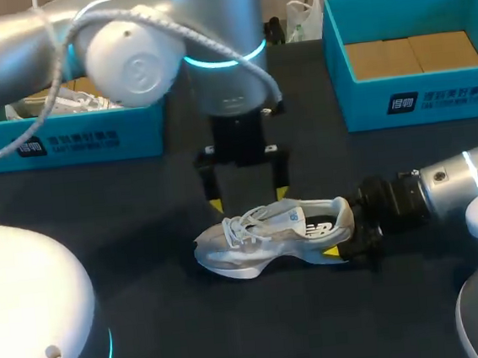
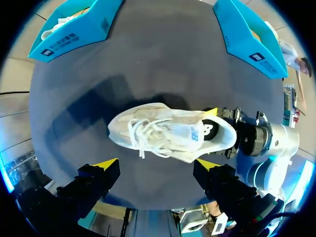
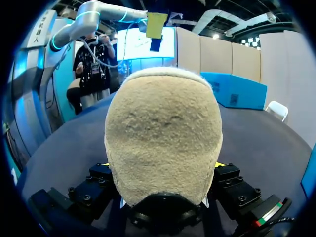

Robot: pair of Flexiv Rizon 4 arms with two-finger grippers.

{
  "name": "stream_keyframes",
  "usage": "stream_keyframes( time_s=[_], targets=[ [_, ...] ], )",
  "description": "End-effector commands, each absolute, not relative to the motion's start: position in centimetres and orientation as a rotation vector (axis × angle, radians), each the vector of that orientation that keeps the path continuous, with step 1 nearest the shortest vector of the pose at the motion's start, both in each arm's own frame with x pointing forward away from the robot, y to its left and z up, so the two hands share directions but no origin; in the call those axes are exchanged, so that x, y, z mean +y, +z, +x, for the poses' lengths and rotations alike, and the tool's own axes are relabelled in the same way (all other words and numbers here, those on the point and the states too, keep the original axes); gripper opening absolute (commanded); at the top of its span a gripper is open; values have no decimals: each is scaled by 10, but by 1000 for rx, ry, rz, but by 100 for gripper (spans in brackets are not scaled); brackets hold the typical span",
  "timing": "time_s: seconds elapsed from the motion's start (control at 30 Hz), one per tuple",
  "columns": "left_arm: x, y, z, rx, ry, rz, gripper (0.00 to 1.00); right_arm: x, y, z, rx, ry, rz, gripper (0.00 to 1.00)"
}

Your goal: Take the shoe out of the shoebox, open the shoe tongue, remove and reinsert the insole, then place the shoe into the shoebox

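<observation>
So, step one looks done: the white sneaker point(image 1: 269, 231) is out of its box and down on the dark table point(image 1: 123, 207), a bit toward 5 o'clock of centre, with its toe pointing at 9 o'clock and its heel at 3. The right gripper point(image 1: 348, 234) comes in from 3 o'clock and is clamped on the heel, a yellow tip showing on each side of it in its own wrist view. The left gripper point(image 1: 249, 199) hangs just above the laces, fingers spread wide and touching nothing. The laces look done up and the tongue lies flat (can see the black insole at the heel), so my guess is that the tongue, the insole swap and the boxing are all left to do. The empty blue shoebox point(image 1: 418, 98) sits at 2 o'clock. The other shoebox point(image 1: 74, 140), at 10 o'clock, holds a second sneaker point(image 1: 62, 101).
</observation>
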State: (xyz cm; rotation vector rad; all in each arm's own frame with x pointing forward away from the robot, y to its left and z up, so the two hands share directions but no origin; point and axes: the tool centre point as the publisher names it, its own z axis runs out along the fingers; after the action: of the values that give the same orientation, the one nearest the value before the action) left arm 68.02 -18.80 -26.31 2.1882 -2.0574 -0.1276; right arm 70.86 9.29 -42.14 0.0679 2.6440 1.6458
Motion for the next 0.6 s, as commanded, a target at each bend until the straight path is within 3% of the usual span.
stream_keyframes(
  time_s=[0.03, 0.6],
  targets=[
    [-202, -264, 683, -2082, -193, 2206, 100, 93, -422, 710, 2647, 1640, 69, 0],
    [-244, -300, 685, -2175, -314, 2237, 100, 93, -422, 710, 2647, 1640, 69, 0]
  ],
)
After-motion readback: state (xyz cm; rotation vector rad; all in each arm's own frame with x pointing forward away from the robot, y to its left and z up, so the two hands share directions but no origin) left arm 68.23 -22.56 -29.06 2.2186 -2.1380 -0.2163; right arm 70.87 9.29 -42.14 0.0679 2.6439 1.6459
